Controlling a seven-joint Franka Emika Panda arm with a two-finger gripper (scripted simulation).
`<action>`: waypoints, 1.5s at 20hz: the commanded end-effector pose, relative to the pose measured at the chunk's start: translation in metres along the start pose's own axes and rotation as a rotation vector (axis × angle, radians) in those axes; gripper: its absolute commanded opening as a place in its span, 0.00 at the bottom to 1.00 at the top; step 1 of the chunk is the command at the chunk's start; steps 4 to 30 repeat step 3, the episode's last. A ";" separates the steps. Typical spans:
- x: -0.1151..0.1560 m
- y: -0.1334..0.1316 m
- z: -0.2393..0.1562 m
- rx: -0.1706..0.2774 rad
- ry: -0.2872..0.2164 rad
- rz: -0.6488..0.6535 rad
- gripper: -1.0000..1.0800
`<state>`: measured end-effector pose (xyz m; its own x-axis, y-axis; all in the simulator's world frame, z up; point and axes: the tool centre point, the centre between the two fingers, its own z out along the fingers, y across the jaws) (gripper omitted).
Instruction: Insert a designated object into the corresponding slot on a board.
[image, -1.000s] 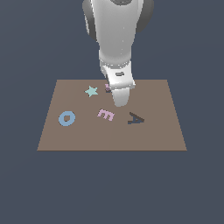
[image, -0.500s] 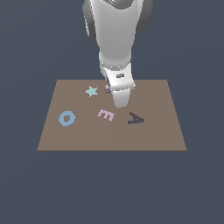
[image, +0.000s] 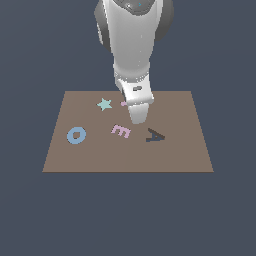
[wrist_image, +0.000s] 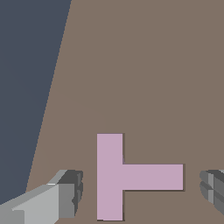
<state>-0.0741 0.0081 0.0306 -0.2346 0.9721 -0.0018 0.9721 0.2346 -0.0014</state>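
- Looking down from the wrist view, we see the pink T (wrist_image: 127, 177) lying flat on the brown board (wrist_image: 144, 65), between the two fingers (wrist_image: 65, 194).
- We find the fingers spread, one on each side of the T, each with a gap of bare board between it and the block; they grip nothing.
- One finger stands beside the T's crossbar, the other (wrist_image: 213, 190) off the end of its stem.
- In the exterior view the arm (image: 132, 45) hangs over the far middle of the board (image: 185, 145), and its wrist hides nearly all of the T; only a pink sliver (image: 123, 103) shows at the wrist's edge, on the exterior view's left of it.
- We see a teal star (image: 104, 104) just beside that sliver, farther to the exterior view's left.
- A pink E (image: 121, 131) lies nearer the camera, below the wrist, with a blue ring (image: 76, 135) well off to the exterior view's left.
- A dark A (image: 155, 135) sits on the exterior view's right of the E.
- We cannot pick out the T slot in either view.
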 end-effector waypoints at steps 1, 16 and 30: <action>0.000 0.000 0.000 0.000 0.000 0.000 0.96; 0.000 0.000 0.000 0.000 0.000 0.000 0.96; 0.000 0.000 0.000 0.000 0.000 0.000 0.96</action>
